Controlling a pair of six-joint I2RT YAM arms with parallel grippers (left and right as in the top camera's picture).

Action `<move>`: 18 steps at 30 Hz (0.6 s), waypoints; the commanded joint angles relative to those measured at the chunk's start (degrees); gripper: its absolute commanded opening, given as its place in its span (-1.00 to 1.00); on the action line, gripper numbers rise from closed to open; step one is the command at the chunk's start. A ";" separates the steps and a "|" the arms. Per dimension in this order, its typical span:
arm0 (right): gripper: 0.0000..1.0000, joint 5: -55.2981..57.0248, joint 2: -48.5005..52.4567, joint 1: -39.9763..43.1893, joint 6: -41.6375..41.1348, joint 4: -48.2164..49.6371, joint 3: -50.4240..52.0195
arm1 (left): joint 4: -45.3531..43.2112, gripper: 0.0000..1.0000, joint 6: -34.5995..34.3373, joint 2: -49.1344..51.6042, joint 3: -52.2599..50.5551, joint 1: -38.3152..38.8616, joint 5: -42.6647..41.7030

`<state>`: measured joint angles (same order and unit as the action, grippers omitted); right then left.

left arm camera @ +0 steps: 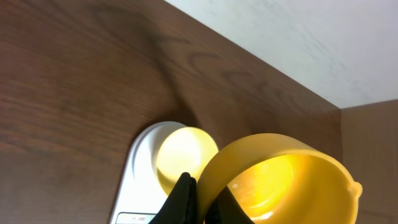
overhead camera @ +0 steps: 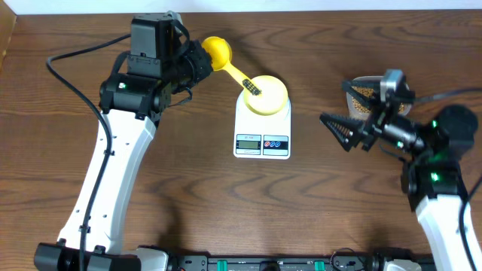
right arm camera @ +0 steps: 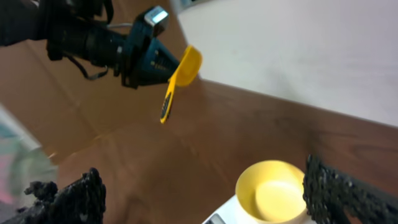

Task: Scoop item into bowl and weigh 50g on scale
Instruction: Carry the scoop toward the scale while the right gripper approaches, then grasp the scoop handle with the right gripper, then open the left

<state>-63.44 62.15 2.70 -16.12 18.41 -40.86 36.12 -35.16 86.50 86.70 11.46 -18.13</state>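
Observation:
My left gripper [overhead camera: 202, 59] is shut on the rim of the yellow long-handled scoop [overhead camera: 218, 51] and holds it in the air, its handle slanting over the bowl. In the left wrist view the scoop's cup [left arm camera: 280, 180] looks empty between my fingers [left arm camera: 200, 200]. The pale-yellow bowl [overhead camera: 265, 94] stands empty on the white scale [overhead camera: 262, 132]. It also shows in the left wrist view [left arm camera: 183, 155] and the right wrist view [right arm camera: 270, 196]. The tan beans [overhead camera: 367, 90] lie in the clear tub behind my right gripper [overhead camera: 345, 129], which is open and empty, right of the scale.
The clear tub [overhead camera: 354, 84] stands at the right, partly hidden by the right arm. The brown table ends at a pale wall at the back [left arm camera: 298, 43]. The right wrist view shows the left gripper [right arm camera: 146, 59] with the scoop [right arm camera: 183, 71] above the table.

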 commanded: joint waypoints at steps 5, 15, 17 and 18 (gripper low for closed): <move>0.99 -6.82 6.82 -0.28 -9.42 0.85 -1.46 | -1.99 -0.85 -1.27 2.78 -0.35 3.10 -0.46; 0.62 4.83 9.09 -4.37 -23.17 0.70 -1.40 | -4.85 -0.85 -3.76 5.64 -0.35 6.32 -0.48; 0.60 8.72 9.11 -6.21 -26.23 0.70 -1.40 | -5.55 -0.85 -4.70 6.01 -0.35 7.06 -0.46; 0.59 11.04 9.11 -7.41 -27.39 0.96 -1.40 | -5.73 -0.85 -5.29 6.16 -0.35 7.37 -0.26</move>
<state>-60.38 71.33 -1.78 -36.32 19.05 -41.45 31.03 -38.39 91.92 86.70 17.76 -18.13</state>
